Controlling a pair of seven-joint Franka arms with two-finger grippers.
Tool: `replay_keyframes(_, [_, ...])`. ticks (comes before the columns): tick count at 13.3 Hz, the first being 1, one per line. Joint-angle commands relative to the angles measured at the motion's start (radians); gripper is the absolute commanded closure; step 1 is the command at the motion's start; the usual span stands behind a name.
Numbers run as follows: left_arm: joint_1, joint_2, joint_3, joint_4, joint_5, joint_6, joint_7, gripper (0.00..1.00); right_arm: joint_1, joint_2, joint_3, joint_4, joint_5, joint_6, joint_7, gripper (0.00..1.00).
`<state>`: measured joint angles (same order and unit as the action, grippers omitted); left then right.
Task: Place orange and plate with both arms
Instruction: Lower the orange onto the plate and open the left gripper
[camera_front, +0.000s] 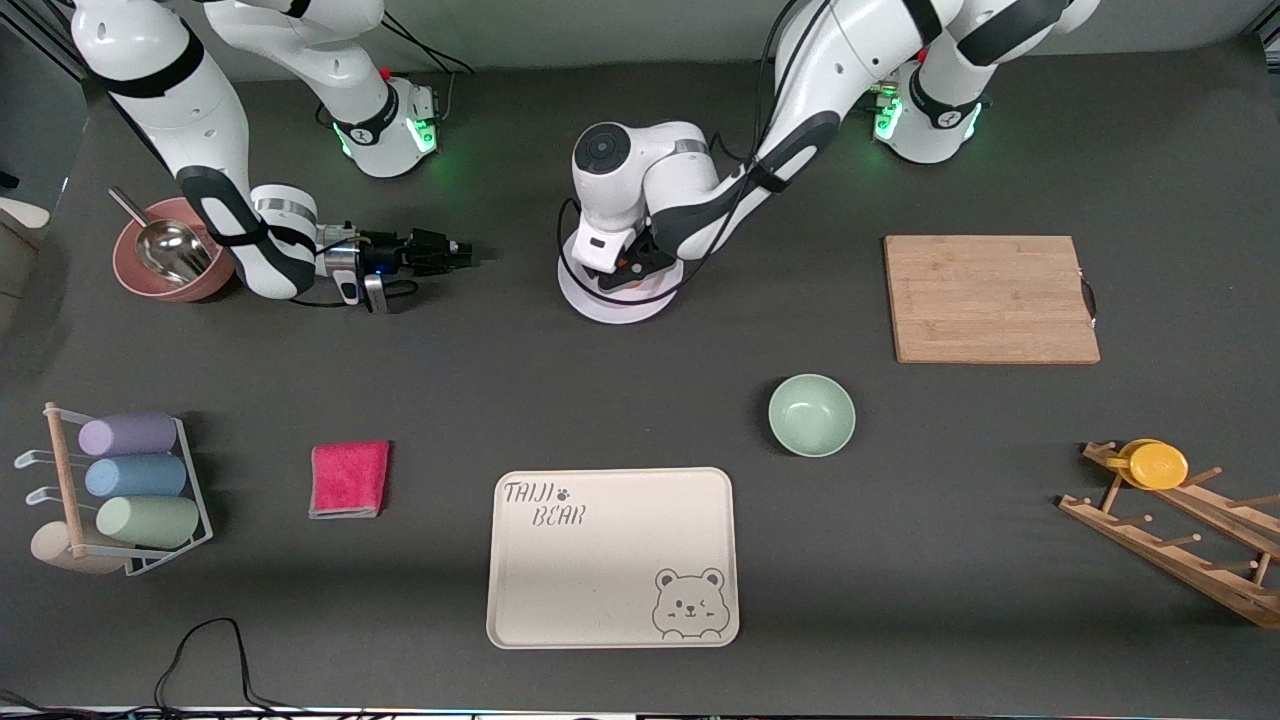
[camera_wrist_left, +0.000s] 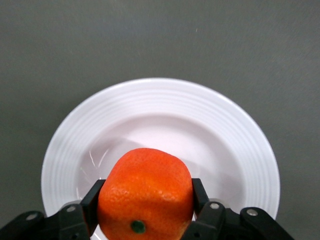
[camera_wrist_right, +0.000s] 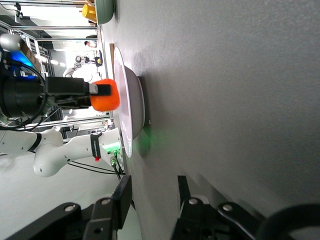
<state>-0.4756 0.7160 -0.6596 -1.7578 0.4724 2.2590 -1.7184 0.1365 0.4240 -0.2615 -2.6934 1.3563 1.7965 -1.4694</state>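
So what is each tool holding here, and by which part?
The left tool grips the orange by its sides, over the plate. The right tool is open and holds nothing.

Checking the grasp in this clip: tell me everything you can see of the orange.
The orange is small, bright orange, with dimpled skin and a dark green stem spot facing the left wrist camera. It looks whole and unmarked. The left gripper is shut on it, one black finger pressed to each side. It hangs over the middle of the white ribbed plate; in the right wrist view a slight gap seems to separate orange and plate, so it looks not yet set down.
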Motion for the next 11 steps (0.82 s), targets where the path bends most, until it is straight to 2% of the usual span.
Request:
replay_keyframes(1, [-0.063,-0.003,0.040,0.008,0.025,0.013,-0.053,1.00,0.003,0.035,-0.005,0.011,0.026,-0.012,-0.045,0.56])
replay_keyframes(5, [-0.078,0.016,0.047,0.008,0.025,0.033,-0.063,1.00,0.005,0.039,-0.005,0.011,0.052,-0.012,-0.066,0.56])
replay_keyframes(6, [-0.078,0.016,0.049,0.009,0.022,0.034,-0.075,0.22,0.005,0.054,-0.004,0.011,0.055,-0.012,-0.075,0.56])
replay_keyframes(7, [-0.078,0.014,0.049,0.009,0.023,0.034,-0.126,0.00,0.006,0.058,-0.004,0.012,0.066,-0.012,-0.075,0.56])
replay_keyframes(11, [-0.075,0.007,0.049,0.009,0.026,0.021,-0.138,0.00,0.009,0.059,0.002,0.012,0.079,-0.012,-0.075,0.56])
